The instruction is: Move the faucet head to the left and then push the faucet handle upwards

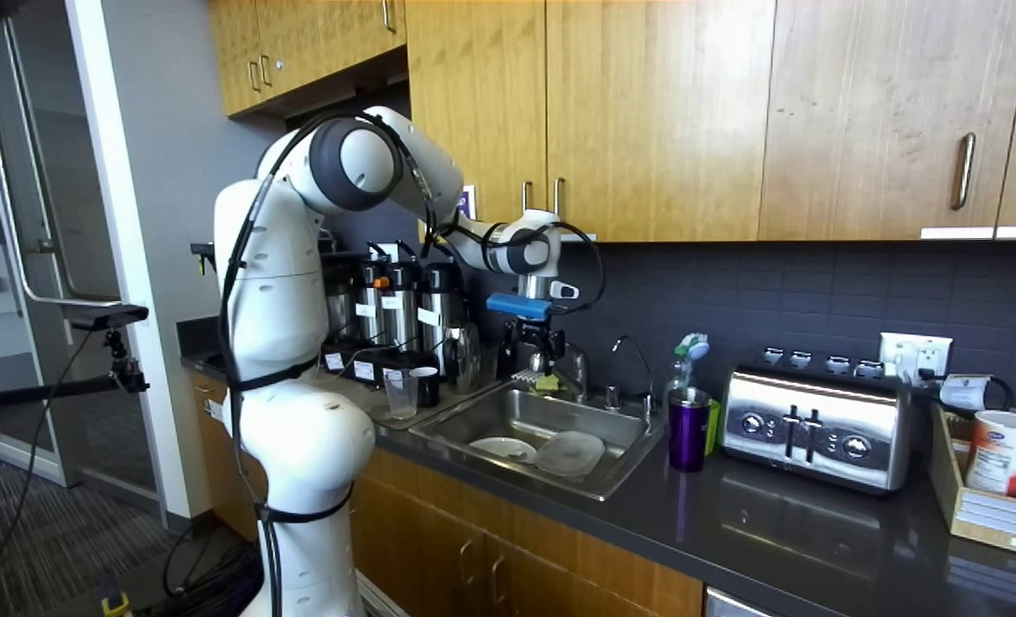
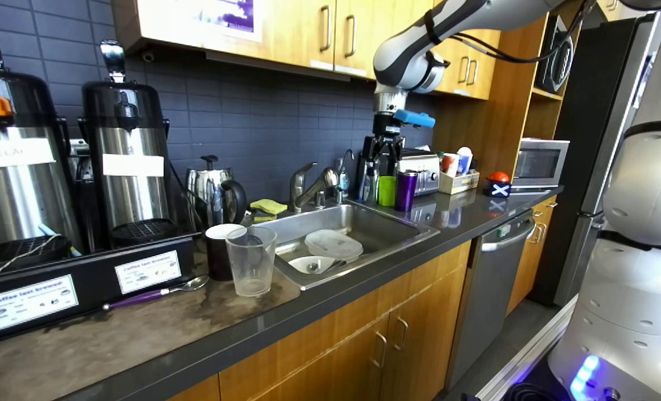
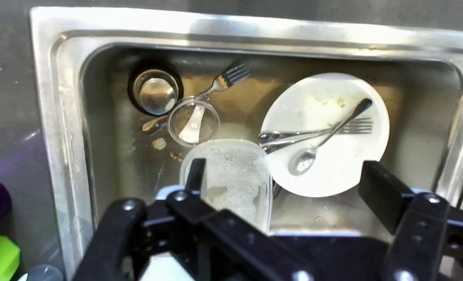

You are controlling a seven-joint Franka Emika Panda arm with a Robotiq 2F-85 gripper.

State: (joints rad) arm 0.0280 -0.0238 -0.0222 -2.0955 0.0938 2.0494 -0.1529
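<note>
We have our fingers (image 3: 385,195) spread and empty; in an exterior view, the faucet head (image 2: 329,177) sits to their lower left, spout (image 2: 310,194) slanting up toward them.

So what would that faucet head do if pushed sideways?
The faucet head looks shiny and metallic, so probably stiff. Joined to the faucet body, it would likely swing rather than roll away. Its smooth, rounded surface might let a push slip.
</note>
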